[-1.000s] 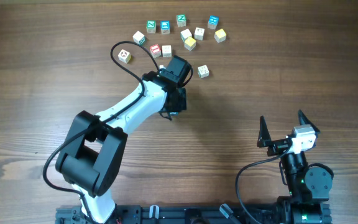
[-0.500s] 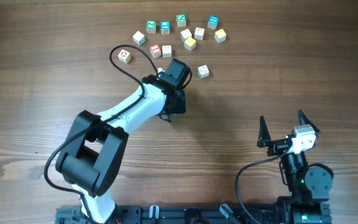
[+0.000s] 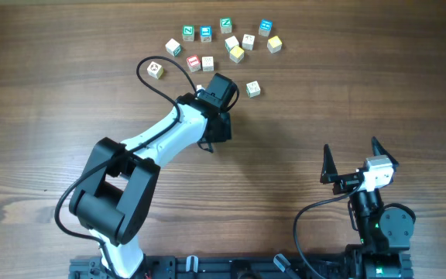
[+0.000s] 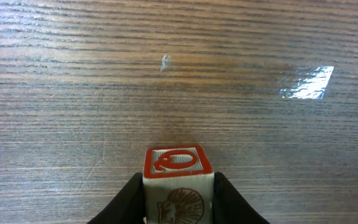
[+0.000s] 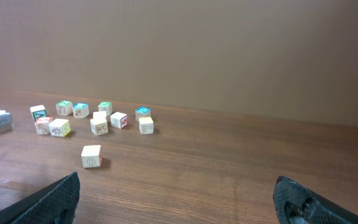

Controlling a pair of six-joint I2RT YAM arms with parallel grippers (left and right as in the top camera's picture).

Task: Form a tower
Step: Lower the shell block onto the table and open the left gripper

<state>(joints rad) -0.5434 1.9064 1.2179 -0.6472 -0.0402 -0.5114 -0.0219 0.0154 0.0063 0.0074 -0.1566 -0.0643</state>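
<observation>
In the left wrist view a pale wooden cube (image 4: 178, 163) with a red-trimmed letter on top and a shell drawn on its near side sits between my left gripper's black fingers (image 4: 132, 193). Both fingers press its sides, so my left gripper (image 4: 178, 182) is shut on it. From overhead that gripper (image 3: 217, 128) hangs over mid-table and covers the cube. Any tower under the cube is hidden in every view. My right gripper (image 3: 351, 151) rests near the front right, open and empty, its fingertips far apart in the right wrist view (image 5: 176, 186).
Several loose letter cubes (image 3: 224, 39) lie scattered at the far side, also in the right wrist view (image 5: 92, 118). One cube (image 3: 253, 89) sits just right of the left gripper and shows in the right wrist view (image 5: 91, 155). Another cube (image 3: 155, 70) lies to its left.
The left gripper has edged slightly toward the far side, and a blue bit that showed under its tip is now covered. The right arm has not moved.
</observation>
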